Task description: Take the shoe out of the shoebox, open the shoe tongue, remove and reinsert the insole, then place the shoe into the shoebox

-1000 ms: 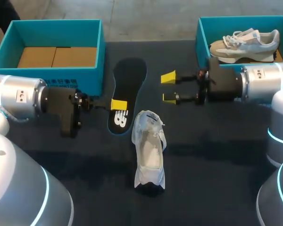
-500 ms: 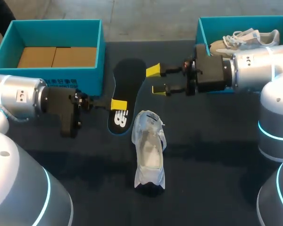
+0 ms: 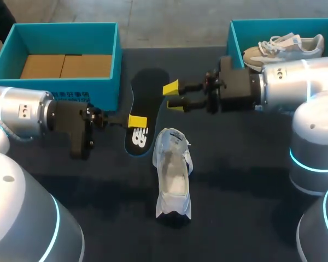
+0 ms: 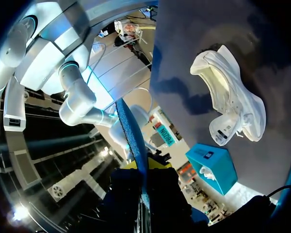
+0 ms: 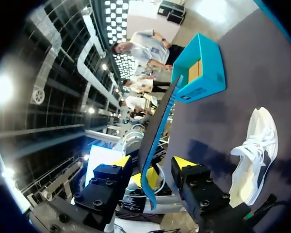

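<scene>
**Second grip on the insole**

The left gripper (image 3: 136, 121) is clamped on the black insole (image 3: 148, 93) near its narrow end. The right gripper (image 3: 173, 96) is half open and closing at the insole's 3 o'clock edge, which sits between its fingers untouched (the right wrist view shows a gap on each side). It should close squarely on that edge, without twisting. The white shoe (image 3: 173, 177) lies at the insole's 6 o'clock with bare surface (image 3: 240, 180) around it. The shoebox (image 3: 87, 90) at 10 o'clock crowds the left arm
</scene>
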Robot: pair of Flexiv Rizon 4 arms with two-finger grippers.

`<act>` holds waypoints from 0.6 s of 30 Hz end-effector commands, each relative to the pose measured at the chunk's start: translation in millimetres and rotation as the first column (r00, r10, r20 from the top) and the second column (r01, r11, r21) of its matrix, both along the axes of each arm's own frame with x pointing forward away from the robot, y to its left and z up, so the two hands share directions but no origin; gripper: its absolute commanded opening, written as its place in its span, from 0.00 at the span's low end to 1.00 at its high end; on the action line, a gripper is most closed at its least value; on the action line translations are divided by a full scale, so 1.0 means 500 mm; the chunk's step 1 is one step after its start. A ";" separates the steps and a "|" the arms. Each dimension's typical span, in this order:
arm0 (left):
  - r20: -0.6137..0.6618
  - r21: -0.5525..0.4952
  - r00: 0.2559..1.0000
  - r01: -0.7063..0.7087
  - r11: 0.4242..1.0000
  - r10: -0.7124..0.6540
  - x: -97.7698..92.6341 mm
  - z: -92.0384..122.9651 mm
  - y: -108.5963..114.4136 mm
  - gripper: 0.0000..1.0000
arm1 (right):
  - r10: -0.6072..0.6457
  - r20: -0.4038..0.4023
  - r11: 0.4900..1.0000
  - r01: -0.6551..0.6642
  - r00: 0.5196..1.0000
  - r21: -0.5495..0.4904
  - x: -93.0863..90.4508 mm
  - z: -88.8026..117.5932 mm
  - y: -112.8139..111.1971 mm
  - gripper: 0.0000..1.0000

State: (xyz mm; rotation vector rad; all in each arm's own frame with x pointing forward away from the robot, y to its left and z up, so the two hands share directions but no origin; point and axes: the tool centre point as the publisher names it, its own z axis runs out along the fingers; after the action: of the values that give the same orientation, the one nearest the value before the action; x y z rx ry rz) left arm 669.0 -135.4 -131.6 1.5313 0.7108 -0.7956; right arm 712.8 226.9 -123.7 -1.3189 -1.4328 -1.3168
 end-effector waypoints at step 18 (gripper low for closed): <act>0.002 -0.002 1.000 -0.002 1.000 0.002 0.000 -0.002 -0.003 0.00 | 0.006 -0.034 1.000 -0.006 0.999 0.015 0.002 0.003 0.050 0.51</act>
State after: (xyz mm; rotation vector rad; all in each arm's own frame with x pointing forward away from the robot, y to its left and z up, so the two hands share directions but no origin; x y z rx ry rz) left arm 669.2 -136.2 -132.1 1.5314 0.7104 -0.7953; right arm 711.7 245.9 -122.3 -1.3177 -1.3986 -1.2949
